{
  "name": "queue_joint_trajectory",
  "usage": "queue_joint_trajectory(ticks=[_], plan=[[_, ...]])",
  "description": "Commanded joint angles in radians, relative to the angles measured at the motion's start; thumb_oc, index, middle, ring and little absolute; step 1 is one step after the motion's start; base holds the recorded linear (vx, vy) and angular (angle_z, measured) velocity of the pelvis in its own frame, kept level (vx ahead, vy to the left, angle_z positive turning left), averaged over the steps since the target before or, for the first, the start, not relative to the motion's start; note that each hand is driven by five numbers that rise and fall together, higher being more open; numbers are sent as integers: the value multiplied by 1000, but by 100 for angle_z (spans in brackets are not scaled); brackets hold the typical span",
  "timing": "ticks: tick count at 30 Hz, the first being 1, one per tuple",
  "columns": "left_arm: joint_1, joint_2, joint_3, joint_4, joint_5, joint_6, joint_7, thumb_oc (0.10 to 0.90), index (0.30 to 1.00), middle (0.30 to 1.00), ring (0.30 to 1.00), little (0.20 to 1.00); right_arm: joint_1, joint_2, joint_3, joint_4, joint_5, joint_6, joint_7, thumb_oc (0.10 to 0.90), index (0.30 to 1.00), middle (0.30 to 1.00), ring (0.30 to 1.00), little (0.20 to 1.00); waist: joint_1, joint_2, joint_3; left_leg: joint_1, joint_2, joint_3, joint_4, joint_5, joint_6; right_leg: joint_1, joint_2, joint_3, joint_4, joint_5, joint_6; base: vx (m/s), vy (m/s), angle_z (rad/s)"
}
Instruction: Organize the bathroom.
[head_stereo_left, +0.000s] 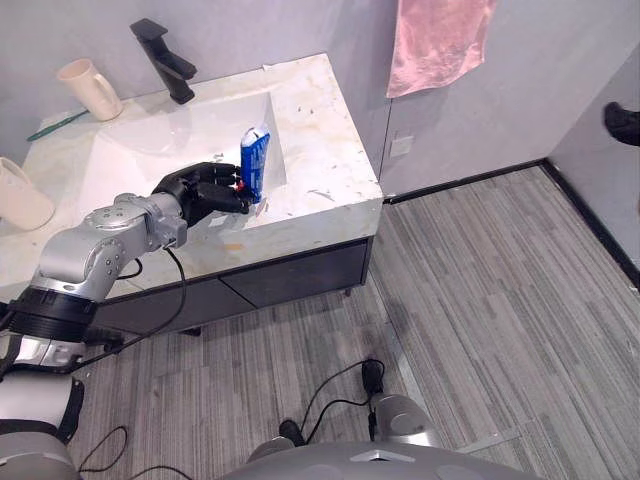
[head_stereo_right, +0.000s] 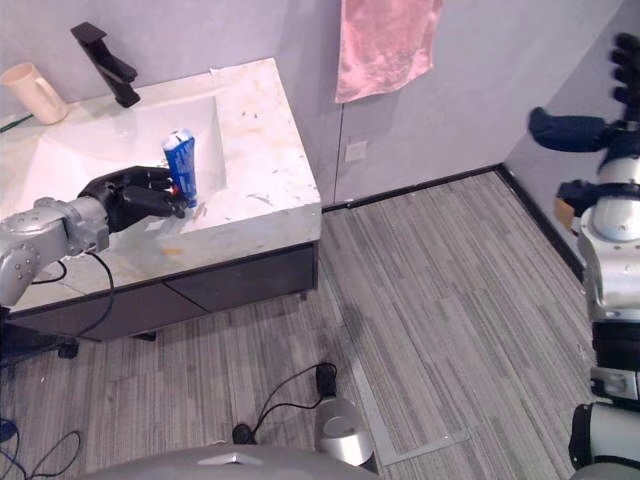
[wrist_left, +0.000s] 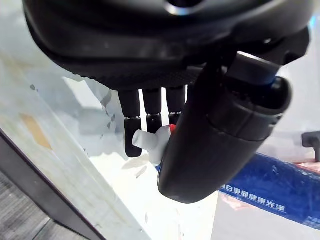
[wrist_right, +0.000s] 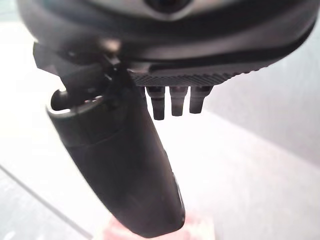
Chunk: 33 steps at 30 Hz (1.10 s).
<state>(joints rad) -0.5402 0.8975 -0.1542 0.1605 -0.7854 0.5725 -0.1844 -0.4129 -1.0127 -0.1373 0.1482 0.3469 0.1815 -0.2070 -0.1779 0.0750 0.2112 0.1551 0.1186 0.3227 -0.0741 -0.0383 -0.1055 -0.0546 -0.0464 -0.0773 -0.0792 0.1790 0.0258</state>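
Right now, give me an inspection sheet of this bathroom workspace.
Surface: pale marbled vanity counter with a sunken white basin and a black faucet.
Job's things: blue toothpaste tube held upright at the basin's edge; green toothbrush lying on the counter by the cream cup.
Clutter: a second cream cup at the counter's left end.
Hands: left hand curled round the tube; right hand raised near the wall, fingers relaxed, holding nothing.
Cables: nothing seen apart from the robot's own.
Surroundings: pink towel hanging on the grey wall; grey plank floor; wall socket.
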Motion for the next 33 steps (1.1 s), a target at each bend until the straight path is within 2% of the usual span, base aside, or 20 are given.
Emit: queue_joint_trajectory(ticks=[1,4,7,9,13,14,17,21,26,28,30,31,33], plan=[[-202,49,42,40,-51,-199,-18,400,300,300,300,300,-179,-18,75,-37,106,-86,97,800,900,900,900,900,24,-46,-105,-43,41,-2,37,69,26,43,-26,63,-8,-118,63,18,-12,4],[-225,38,20,74,-61,-236,-32,400,300,300,300,300,-295,-3,163,18,173,-71,127,800,900,900,900,900,42,-49,-118,-40,43,-6,39,73,23,48,-24,60,-8,-118,62,26,-19,2],[-233,34,14,80,-60,-242,-40,400,300,300,300,300,-364,2,213,60,231,-68,136,800,900,900,900,900,52,-51,-124,-35,43,-11,35,75,21,53,-23,55,-8,-119,61,27,-16,2],[-240,34,3,78,-75,-241,-50,400,300,300,300,300,-436,16,256,94,339,-77,155,800,900,900,900,900,67,-55,-132,-31,44,-23,32,76,19,59,-24,46,-8,-119,60,45,-27,8],[-253,30,-15,87,-84,-249,-60,400,300,300,300,300,-509,29,291,126,433,-88,164,800,900,900,900,900,80,-60,-137,-30,44,-32,36,72,18,63,-26,38,-8,-118,61,29,-28,14],[-262,26,-30,90,-90,-250,-62,400,300,300,300,300,-556,45,314,139,500,-101,177,800,900,900,900,900,89,-63,-140,-29,44,-39,39,70,17,65,-27,33,-8,-118,62,24,-25,10],[-268,24,-40,99,-99,-250,-83,400,300,300,300,300,-623,60,345,137,595,-100,192,800,900,900,900,900,100,-68,-148,-28,45,-46,38,70,17,69,-27,25,-8,-118,62,38,-28,6],[-284,17,-56,109,-124,-243,-115,400,300,300,300,300,-673,111,372,93,767,-63,233,800,900,900,900,900,108,-74,-169,-18,44,-51,30,71,18,74,-26,17,-8,-118,64,55,-19,7],[-318,-4,-72,111,-148,-230,-121,400,300,300,300,300,-673,187,379,51,881,-24,234,800,900,900,900,900,110,-75,-183,-13,45,-49,34,73,19,81,-23,17,-8,-121,63,46,0,0],[-355,-14,-97,118,-164,-226,-106,400,300,300,300,300,-681,229,393,36,959,15,229,800,900,900,900,900,111,-76,-190,-10,45,-49,38,72,20,85,-22,18,-8,-123,63,49,-1,1],[-367,-17,-104,122,-168,-225,-106,400,300,300,300,300,-681,241,395,32,981,38,228,800,900,900,900,900,111,-76,-192,-9,45,-49,40,72,21,87,-21,17,-8,-123,63,17,-1,1],[-397,-24,-121,126,-179,-218,-94,400,300,300,300,300,-676,272,412,25,994,95,237,800,900,900,900,900,112,-78,-198,-7,45,-49,41,71,23,89,-20,18,-8,-123,63,32,2,1],[-425,-31,-135,133,-193,-210,-81,400,300,300,300,300,-660,291,442,20,998,123,263,800,900,900,900,900,109,-80,-202,-4,46,-45,42,72,23,90,-20,18,-8,-123,64,19,0,1]])
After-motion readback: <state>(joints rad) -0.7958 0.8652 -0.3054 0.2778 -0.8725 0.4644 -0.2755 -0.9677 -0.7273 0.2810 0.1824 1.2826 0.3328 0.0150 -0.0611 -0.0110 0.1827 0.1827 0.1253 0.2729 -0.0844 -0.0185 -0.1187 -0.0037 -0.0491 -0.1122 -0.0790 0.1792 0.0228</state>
